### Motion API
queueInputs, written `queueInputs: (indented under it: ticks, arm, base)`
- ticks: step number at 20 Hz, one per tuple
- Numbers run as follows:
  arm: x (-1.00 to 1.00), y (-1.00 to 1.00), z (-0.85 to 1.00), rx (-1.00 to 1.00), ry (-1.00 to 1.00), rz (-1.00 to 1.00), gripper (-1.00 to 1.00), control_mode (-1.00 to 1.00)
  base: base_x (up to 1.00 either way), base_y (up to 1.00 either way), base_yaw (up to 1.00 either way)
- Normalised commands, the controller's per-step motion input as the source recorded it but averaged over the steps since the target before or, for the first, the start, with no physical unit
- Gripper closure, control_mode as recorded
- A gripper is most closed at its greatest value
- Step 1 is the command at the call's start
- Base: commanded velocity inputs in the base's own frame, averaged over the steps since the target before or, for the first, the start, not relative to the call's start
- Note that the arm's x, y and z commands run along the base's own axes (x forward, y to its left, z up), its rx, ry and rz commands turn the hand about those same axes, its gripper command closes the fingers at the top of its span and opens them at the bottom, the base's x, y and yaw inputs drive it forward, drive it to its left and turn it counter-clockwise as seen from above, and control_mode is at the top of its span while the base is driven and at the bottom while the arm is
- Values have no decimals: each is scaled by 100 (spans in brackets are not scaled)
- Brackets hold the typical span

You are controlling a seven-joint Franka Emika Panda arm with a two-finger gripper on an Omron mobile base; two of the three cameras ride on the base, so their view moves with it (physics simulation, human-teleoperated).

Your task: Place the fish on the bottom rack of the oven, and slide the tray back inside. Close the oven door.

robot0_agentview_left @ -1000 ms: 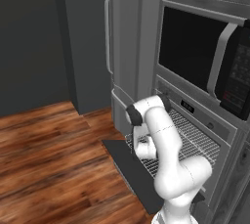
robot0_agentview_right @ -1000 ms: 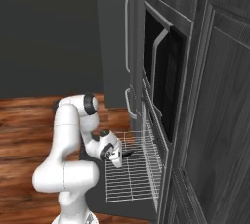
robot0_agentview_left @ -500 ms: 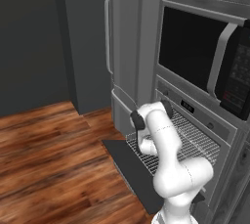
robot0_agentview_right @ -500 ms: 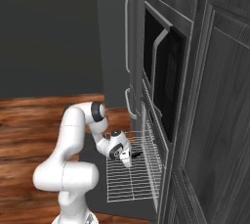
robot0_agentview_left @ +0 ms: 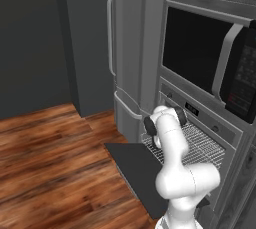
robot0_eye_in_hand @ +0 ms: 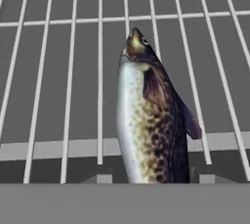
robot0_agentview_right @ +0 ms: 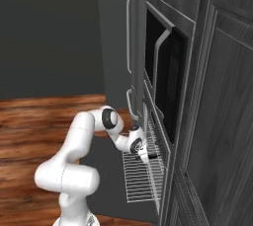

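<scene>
Sliding the rack back in is the step in hand — gripper (robot0_agentview_right: 147, 156) open around the fish (robot0_eye_in_hand: 151, 115), which lies head-out on the partly pulled-out bottom rack (robot0_agentview_left: 202, 145) above the lowered oven door (robot0_agentview_left: 137, 170) — next, probably, finish pushing the rack in and back away to close the door.

wood floor (robot0_agentview_left: 45, 158), dark wall (robot0_agentview_left: 30, 38), grey cabinets (robot0_agentview_right: 222, 121)

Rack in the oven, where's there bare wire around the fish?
The rack is partly pulled out over the open door. Its near stretch, toward the front edge, is bare in the right base view. In the hand view, open bars flank the fish. It is crowded at the oven mouth, where the end effector hangs.
</scene>
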Motion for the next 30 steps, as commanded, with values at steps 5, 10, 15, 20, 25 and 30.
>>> queueInputs:
  ticks: [5,10,15,20,25,30]
  arm:
    - [-31,60,3,-9,-3,0,-100,-100]
    - [-59,57,83,-15,-7,0,-100,-100]
    - [-66,59,90,-17,-5,0,-100,-100]
    - [-45,76,93,-14,-1,0,-100,-100]
    - [-24,92,82,-1,-1,0,-100,-100]
    - [-32,91,22,0,-3,0,-100,-100]
  base:
    - [0,0,0]
    - [0,0,0]
    - [0,0,0]
    - [0,0,0]
    - [0,0,0]
    - [0,0,0]
